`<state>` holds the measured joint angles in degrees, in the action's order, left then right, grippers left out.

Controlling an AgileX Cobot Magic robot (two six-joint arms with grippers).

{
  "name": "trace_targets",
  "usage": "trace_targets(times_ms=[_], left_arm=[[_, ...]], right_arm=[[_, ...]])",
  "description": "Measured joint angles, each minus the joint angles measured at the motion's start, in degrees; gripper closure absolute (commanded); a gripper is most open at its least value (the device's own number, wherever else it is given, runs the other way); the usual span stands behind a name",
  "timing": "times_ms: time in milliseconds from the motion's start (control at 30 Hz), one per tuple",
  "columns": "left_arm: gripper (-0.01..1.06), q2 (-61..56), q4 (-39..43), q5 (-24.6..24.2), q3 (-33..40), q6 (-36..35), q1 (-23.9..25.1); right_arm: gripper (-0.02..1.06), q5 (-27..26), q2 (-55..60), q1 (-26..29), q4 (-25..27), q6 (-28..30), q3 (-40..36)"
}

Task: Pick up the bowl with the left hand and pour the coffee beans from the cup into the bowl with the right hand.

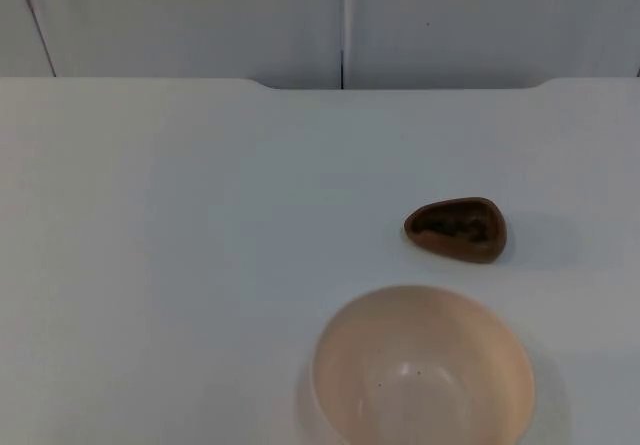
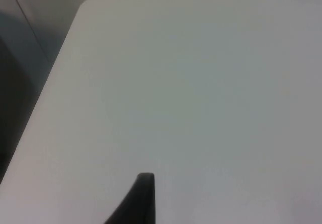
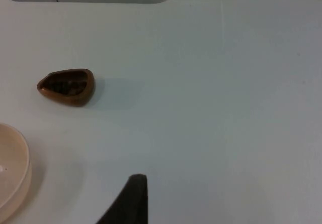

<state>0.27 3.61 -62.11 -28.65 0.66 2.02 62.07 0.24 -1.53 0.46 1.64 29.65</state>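
Looking down at my white table [image 1: 150,265], I saw the big cream bowl [image 1: 420,370] sitting at the near edge, a little toward my right side. The small brown cup [image 1: 456,229] with the dark coffee beans [image 1: 455,228] in it stood just behind the bowl, closer to the far edge, not touching it. The cup was shaped like an egg, and its long side ran across the table, with the pointy end toward my left.

My right gripper [image 3: 132,196] hung over the table with the cup ahead of it and off to one side, so I judged it was the nearer one. My left gripper [image 2: 138,196] waited over bare table by the left edge. I could not tell if either gripper was released or clenched. Neither one held anything.
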Motion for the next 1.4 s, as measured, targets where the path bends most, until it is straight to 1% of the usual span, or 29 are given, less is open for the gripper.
trace_targets(times_ms=[1400], left_arm=[[0.0, 0.0, 0.0, 0.0, 0.0, 0.0, 0.0]], right_arm=[[-0.01, 0.0, 0.0, 0.0, -0.46, 0.0, 0.0]])
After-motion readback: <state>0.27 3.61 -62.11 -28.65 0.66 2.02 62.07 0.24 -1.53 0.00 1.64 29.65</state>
